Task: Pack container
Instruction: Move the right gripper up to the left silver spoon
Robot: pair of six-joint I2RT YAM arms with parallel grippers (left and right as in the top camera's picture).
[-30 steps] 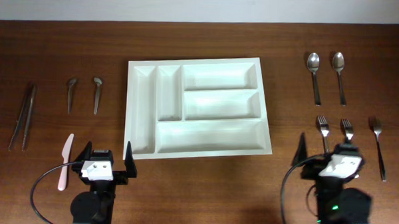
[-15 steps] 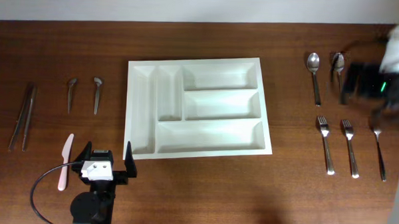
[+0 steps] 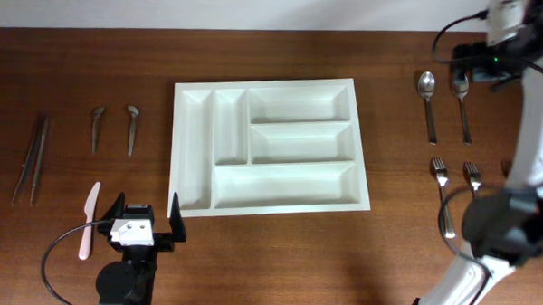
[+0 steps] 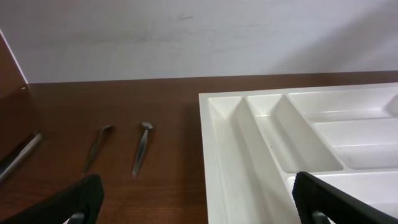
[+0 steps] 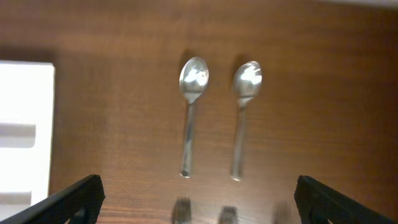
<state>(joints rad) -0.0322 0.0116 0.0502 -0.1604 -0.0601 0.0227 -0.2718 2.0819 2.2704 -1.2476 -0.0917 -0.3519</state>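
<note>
We see the container (image 3: 175, 149), a white five-compartment cutlery tray, lying flat on the wooden table (image 3: 277, 261), and every compartment in view is empty. Just off the container's near left corner sits the left gripper (image 3: 146, 204), its jaws spread wide and holding nothing. From its wrist camera the container's left rim runs up between the two dark fingers. To the left of the container lie two small bent metal utensils (image 3: 131, 128) side by side. Farther left of it are long metal tongs (image 3: 31, 158), and a pink knife (image 3: 88, 220) lies left of its near corner. The right gripper (image 5: 200, 200) hangs well to the right of the container, about level with its far edge, with its jaws wide apart and empty. Its wrist camera looks down on two spoons (image 5: 191, 112), which lie parallel with their bowls pointing away. Right of the container's near half lie the forks (image 3: 442, 190), partly hidden by the right arm (image 3: 525, 152).
</note>
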